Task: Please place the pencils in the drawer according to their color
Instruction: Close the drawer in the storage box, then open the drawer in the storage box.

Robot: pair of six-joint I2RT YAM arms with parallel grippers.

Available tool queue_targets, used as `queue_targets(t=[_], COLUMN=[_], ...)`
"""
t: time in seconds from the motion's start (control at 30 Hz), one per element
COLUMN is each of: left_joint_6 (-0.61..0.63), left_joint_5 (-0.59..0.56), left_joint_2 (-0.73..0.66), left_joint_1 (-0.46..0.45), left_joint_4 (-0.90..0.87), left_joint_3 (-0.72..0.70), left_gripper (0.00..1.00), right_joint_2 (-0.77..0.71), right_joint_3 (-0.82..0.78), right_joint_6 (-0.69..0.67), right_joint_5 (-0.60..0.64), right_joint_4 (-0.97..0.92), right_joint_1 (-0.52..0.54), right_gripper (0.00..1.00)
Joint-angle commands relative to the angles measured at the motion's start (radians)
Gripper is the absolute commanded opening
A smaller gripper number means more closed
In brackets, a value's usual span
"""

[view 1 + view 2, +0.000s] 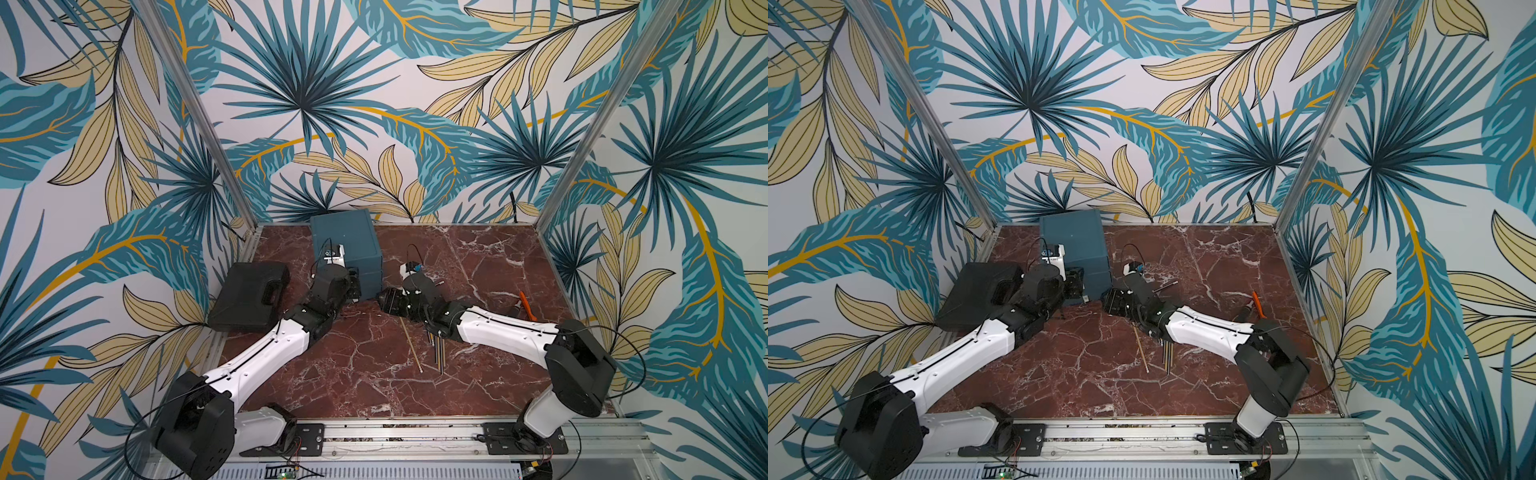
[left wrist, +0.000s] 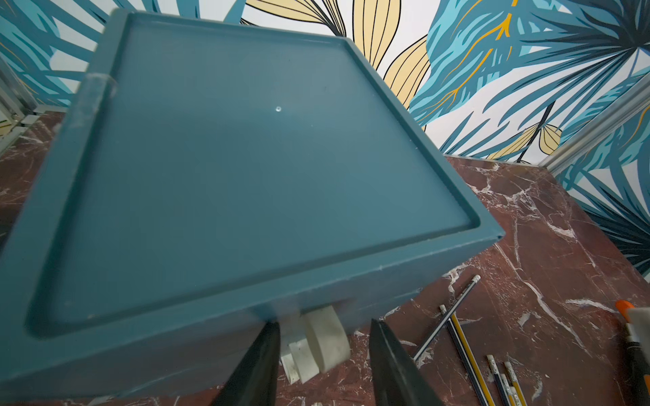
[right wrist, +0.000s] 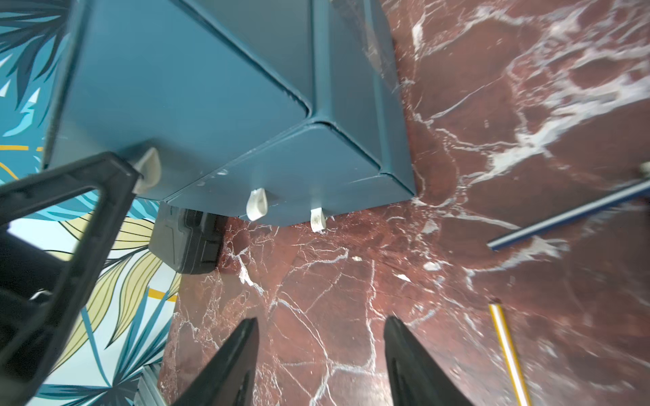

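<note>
Where the left gripper (image 2: 323,325) meets the drawer (image 2: 246,158), its two black fingers (image 2: 256,365) stand partly apart with the top pull tab (image 2: 327,339) between them. In the left wrist view a sliver of gap shows on each side of the tab, so they straddle it rather than pinch it. In the right wrist view one of these fingers (image 3: 116,175) lies against the side of that tab. The right gripper (image 3: 322,320) is spread with nothing between its fingers (image 3: 232,362). Only the bare marble table (image 3: 316,281) lies beneath them, and the tips point toward the drawer's lower front without touching it.

Further out, the drawer is a teal cabinet of three stacked fronts, each with a white tab. It stands upright at the back of the table in both top views. The left gripper (image 1: 355,286) is at its front face and the right gripper (image 1: 384,301) is just beside its near right corner.

The pencils lie loose on the table, none of them gripped. A tan one (image 1: 411,345) and a few dark ones (image 1: 438,353) lie side by side, partly under the right forearm. Another dark one (image 1: 1165,285) lies just beyond the right wrist.

An orange-handled tool (image 1: 525,305) lies farther right, well apart from the drawer. A black case (image 1: 249,299) lies at the table's left edge beside the left arm.
</note>
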Motion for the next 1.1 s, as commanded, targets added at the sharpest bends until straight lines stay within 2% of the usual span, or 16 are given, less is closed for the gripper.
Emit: queue_targets(t=[0.0, 0.17, 0.33, 0.6, 0.73, 0.9, 1.07], left_joint_6=[-0.024, -0.076, -0.122, -0.112, -0.107, -0.092, -0.086], left_joint_5=[0.023, 0.061, 0.034, -0.115, -0.175, -0.222, -0.221], left_joint_2=[-0.028, -0.12, -0.26, -0.444, -0.505, -0.529, -0.521], left_joint_1=[0.011, 0.012, 0.011, 0.012, 0.012, 0.011, 0.012], left_joint_4=[0.045, 0.016, -0.03, -0.127, -0.14, -0.155, -0.147], left_joint_3=[-0.021, -0.065, -0.124, -0.172, -0.194, -0.198, -0.197], left_gripper=[0.47, 0.56, 0.67, 0.9, 0.99, 1.0, 1.0], right_joint_2=[0.043, 0.125, 0.198, 0.281, 0.319, 0.348, 0.371], right_joint_3=[-0.022, -0.02, -0.013, 0.032, 0.065, 0.104, 0.137], right_joint_6=[0.054, 0.091, 0.111, 0.104, 0.111, 0.101, 0.096], right_joint_5=[-0.024, -0.024, -0.014, -0.006, -0.011, 0.003, 0.016], right_joint_4=[0.196, 0.336, 0.458, 0.543, 0.544, 0.524, 0.525], right_joint_1=[-0.001, 0.013, 0.028, 0.048, 0.047, 0.048, 0.047], right_gripper=[0.59, 0.56, 0.55, 0.54, 0.54, 0.54, 0.51])
